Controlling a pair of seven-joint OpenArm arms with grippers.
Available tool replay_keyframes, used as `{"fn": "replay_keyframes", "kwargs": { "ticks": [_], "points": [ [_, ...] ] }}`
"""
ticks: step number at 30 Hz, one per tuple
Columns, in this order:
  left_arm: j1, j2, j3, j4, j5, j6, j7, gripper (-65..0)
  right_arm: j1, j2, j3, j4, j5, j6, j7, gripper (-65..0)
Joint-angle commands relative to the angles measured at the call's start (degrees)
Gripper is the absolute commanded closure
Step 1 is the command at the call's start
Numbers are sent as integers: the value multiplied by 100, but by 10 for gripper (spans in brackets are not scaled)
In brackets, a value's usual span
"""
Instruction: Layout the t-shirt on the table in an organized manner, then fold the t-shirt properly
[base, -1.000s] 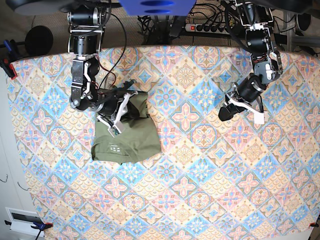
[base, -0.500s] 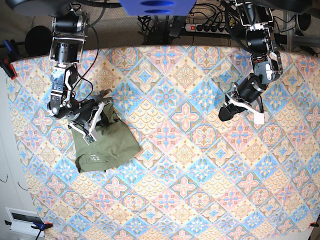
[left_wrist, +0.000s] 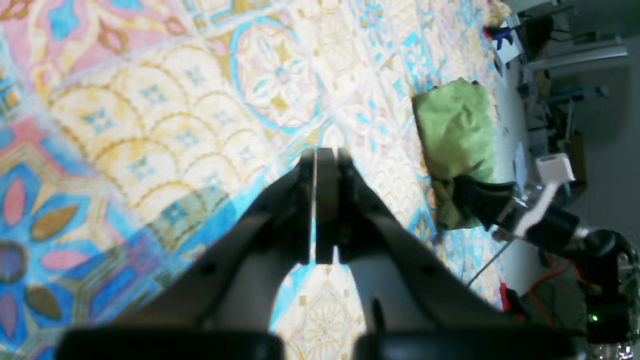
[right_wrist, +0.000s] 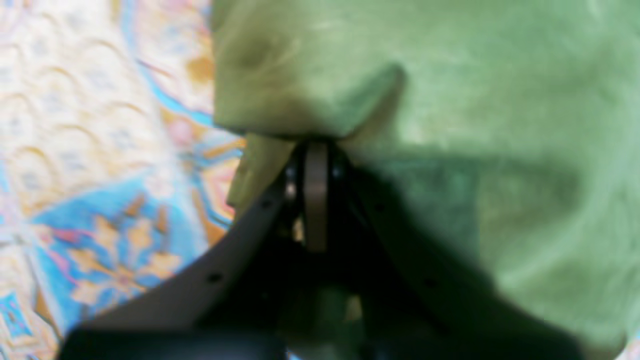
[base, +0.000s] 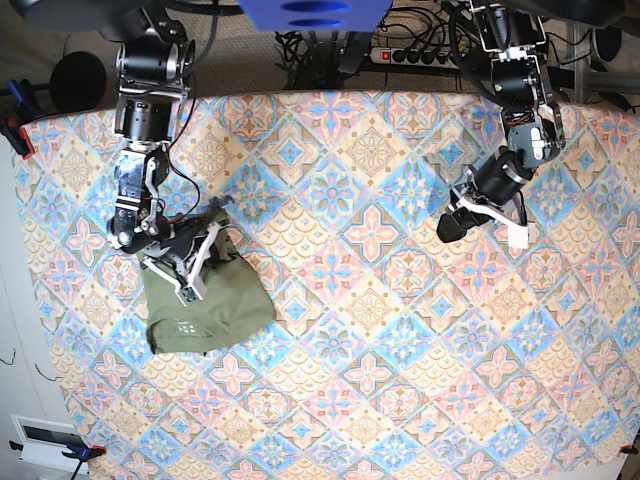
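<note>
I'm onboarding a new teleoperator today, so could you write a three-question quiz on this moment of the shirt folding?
1. True or false: the left gripper is shut and holds nothing, hovering over bare table.
2. Which gripper is shut on the t-shirt? A) left B) right C) both
3. Fill in: in the base view the olive-green shirt lies as a folded bundle near the table's ____ side.

Key
1. True; in the left wrist view its fingers meet with only tablecloth beyond them.
2. B; in the right wrist view the right gripper pinches a fold of green cloth at the bundle's edge.
3. Left.
</note>
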Motion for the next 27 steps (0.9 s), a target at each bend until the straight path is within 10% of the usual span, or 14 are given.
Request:
{"fn": "replay_keyframes", "kwargs": {
  "ticks": [1, 14, 27],
  "points": [
    [-57, -42, -31, 114, -103, -56, -91, 0, 55, -6, -23, 41, 58, 84, -40, 0],
    [-57, -42, -31, 131, -103, -56, -91, 0, -16, -41, 39, 1043, 85, 84, -49, 0],
    [946, -86, -39, 1362, 249, -56, -91, 0, -2240, 3, 1094, 4137, 93, 84, -858, 0]
  ]
}}
